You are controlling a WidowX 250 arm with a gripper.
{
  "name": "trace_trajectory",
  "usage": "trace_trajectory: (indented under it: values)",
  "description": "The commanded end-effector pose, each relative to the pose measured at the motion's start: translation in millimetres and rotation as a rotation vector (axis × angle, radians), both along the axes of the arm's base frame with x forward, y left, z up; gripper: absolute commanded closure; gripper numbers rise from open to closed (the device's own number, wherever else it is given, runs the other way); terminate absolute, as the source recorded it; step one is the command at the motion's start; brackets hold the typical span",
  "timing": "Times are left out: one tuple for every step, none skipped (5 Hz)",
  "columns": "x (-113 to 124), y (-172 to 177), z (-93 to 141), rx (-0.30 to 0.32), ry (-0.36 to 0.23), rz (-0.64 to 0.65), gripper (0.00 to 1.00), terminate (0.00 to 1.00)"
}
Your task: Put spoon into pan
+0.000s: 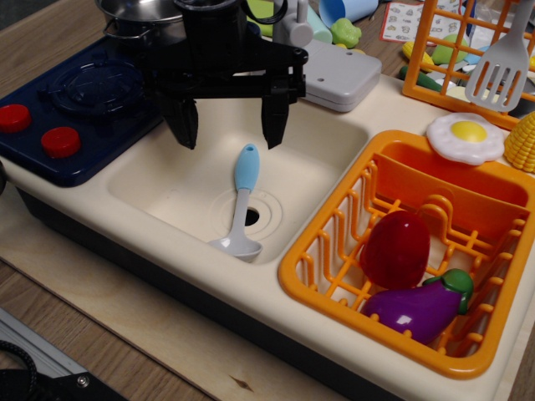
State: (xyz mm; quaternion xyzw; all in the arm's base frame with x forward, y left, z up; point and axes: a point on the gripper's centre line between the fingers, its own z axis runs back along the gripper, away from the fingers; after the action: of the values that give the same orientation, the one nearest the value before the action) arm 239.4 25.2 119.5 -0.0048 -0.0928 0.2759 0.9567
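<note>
The spoon [242, 200] lies in the cream sink basin [167, 188], its light blue handle pointing away from me and its white-grey bowl toward the front, over the drain. My black gripper [227, 125] hangs open above the sink, just beyond the handle's far end, with nothing between its fingers. The shiny steel pan [138, 10] stands at the top edge, behind the gripper body, on the far part of the dark blue stove; most of it is hidden or cut off.
The dark blue stove [75, 109] with two red knobs is left of the sink. An orange dish rack [418, 251] on the right holds a red piece and a purple eggplant. A fried egg toy [466, 136], corn, a grey slotted spatula [501, 71] and a grey faucet base [338, 79] are behind.
</note>
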Motion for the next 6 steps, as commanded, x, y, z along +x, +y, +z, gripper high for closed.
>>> trace_trajectory:
  values:
    - [0.0,0.0,0.0,0.0,0.0,0.0,0.0,0.0]
    - [-5.8,-9.5,-5.0,-0.007,-0.005,0.016,0.0,0.0]
    - [-13.7,-21.2,-15.2,-0.008,-0.039,0.029,0.0,0.0]
    - [-16.3,-32.6,-32.7,-0.058,-0.063,0.064,0.0,0.0]
    - [-15.5,-36.8,-48.1,-0.064,-0.078,0.06,0.0,0.0]
    - [-15.2,-29.4,-62.4,-0.065,-0.072,0.04,0.0,0.0]
